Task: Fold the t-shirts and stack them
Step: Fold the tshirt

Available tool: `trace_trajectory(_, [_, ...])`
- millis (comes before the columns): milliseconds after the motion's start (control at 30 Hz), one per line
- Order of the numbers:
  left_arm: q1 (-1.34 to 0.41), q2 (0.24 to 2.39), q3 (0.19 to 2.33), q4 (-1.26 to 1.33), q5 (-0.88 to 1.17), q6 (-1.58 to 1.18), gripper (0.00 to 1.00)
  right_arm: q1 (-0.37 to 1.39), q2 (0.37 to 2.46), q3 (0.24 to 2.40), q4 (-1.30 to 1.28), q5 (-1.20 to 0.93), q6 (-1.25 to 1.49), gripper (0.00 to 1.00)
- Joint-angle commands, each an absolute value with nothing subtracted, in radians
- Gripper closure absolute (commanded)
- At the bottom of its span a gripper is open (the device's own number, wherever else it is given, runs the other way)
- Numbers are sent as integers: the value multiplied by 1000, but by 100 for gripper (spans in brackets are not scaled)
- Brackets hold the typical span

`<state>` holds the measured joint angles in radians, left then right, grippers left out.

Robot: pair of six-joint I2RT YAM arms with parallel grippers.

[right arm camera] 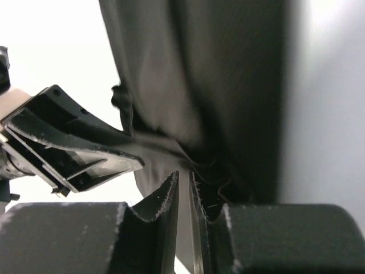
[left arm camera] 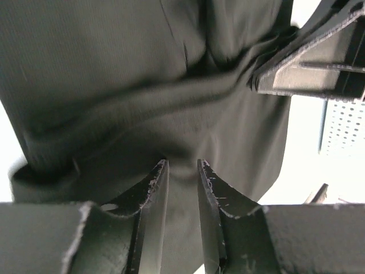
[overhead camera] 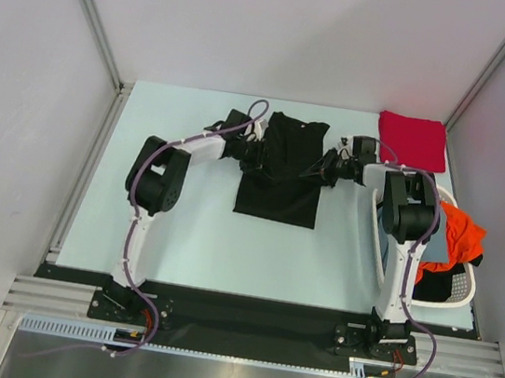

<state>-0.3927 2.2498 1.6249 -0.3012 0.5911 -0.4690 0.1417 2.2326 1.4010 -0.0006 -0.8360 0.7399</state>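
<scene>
- The left gripper is set at the left edge of the black t-shirt, about halfway along it. Its fingers are drawn in to a narrow slot with dark cloth between the tips, but a pinch on that edge is judged not yet to be taken.
- The black t-shirt is laid in the middle of the tabletop, narrowed to a long strip. It is judged light, limp and not slippery. Sagging is to be expected wherever it is unsupported, so it is best held at two opposite edges in thin pinches and lifted evenly, lest the layers be dragged apart.
- The right gripper is set at the opposite, right edge. Its fingers are brought almost together, with a pucker of cloth gathered at the tips. A hold appears to be taken, but how many layers are caught cannot be told.
- The red t-shirt is laid folded in the far right corner, apart from the black one.
- The orange t-shirt is draped over the white basket at the right edge, just beside the right arm.
- The tabletop is pale, flat and smooth, so cloth is expected to slide easily on it. Bare surface is seen to the left and nearer the bases. The white walls are set close around it, and room on the right is judged tight.
</scene>
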Motion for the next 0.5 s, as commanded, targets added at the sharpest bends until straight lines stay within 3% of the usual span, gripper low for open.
trace_trajectory(0, [-376,2299,1735,-320,601,-436,68,114,2290,1537,-45,-835,704,82])
trace_trajectory(233, [-365,2240,1858,-489,517,-350,65,92,2263,1771,-463,-744,517,79])
trace_trajectory(367, [-371,2093,1678,-480,522,-356,65,130,2136,1694,-621,-681,405,77])
trace_trajectory(467, [-379,1985,1493,-414,554,-388,66,184,2031,1546,-576,-727,397,76])
